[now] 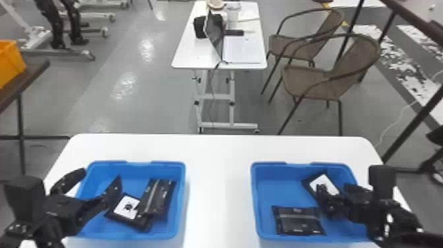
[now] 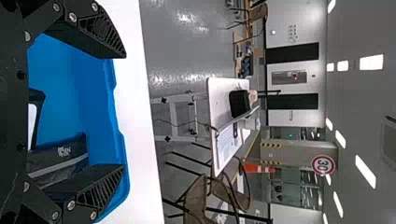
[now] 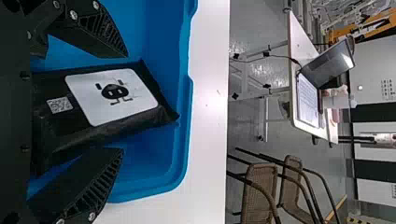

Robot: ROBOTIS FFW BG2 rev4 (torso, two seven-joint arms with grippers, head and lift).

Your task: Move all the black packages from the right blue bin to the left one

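In the head view my right gripper (image 1: 333, 194) is over the right blue bin (image 1: 268, 231), at a black package with a white label (image 1: 324, 183). Another black package (image 1: 298, 221) lies flat nearer the bin's front. The right wrist view has my right gripper (image 3: 123, 102) open, its fingers on either side of the labelled package (image 3: 112, 95). My left gripper (image 1: 102, 181) stands open above the left blue bin (image 1: 168, 165), where a labelled package (image 1: 127, 207) and a silver-striped black package (image 1: 156, 198) lie overlapping. The left wrist view shows the left gripper (image 2: 123, 112) with fingers wide apart.
Both bins stand on a white table (image 1: 217, 184), with a strip of tabletop between them. Beyond it are a smaller white table (image 1: 184, 56) with a laptop, and brown chairs (image 1: 316, 80). An orange bin (image 1: 11, 62) sits on a dark table at the far left.
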